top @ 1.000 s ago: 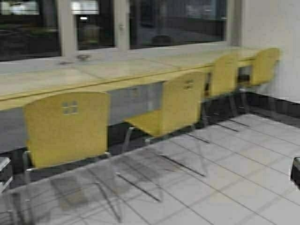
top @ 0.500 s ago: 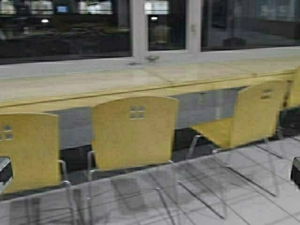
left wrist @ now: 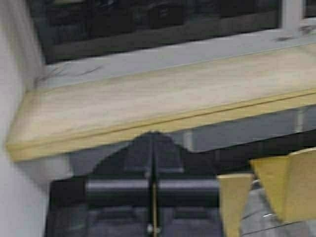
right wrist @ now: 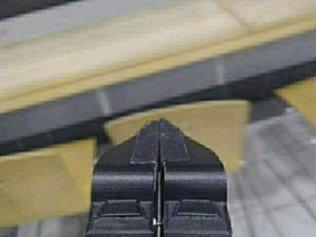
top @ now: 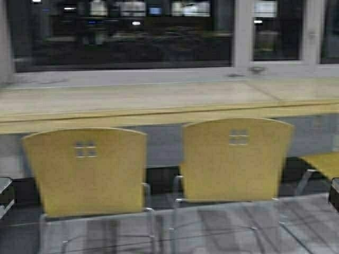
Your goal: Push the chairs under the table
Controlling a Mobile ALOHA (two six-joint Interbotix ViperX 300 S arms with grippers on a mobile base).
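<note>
My left gripper (left wrist: pixel 153 148) and right gripper (right wrist: pixel 159 143) both ride with fingers pressed together, empty, and two chairs (top: pixel 87 169) (top: pixel 235 159) stand just ahead of them, backs toward me, fronting the table (top: pixel 132 106). They look light on thin legs, likely to skate on tile, so I'd push low on the stiff backs, with open room under the table's thick edge.

Dark glass windows (top: pixel 122 37) in pale grey frames (top: pixel 242 34) reflect bright ceiling lights. Below runs a grey sill (top: pixel 116 76). A white wall (left wrist: pixel 12 98) stands beside; grey tiled floor (right wrist: pixel 276 168) lies below.
</note>
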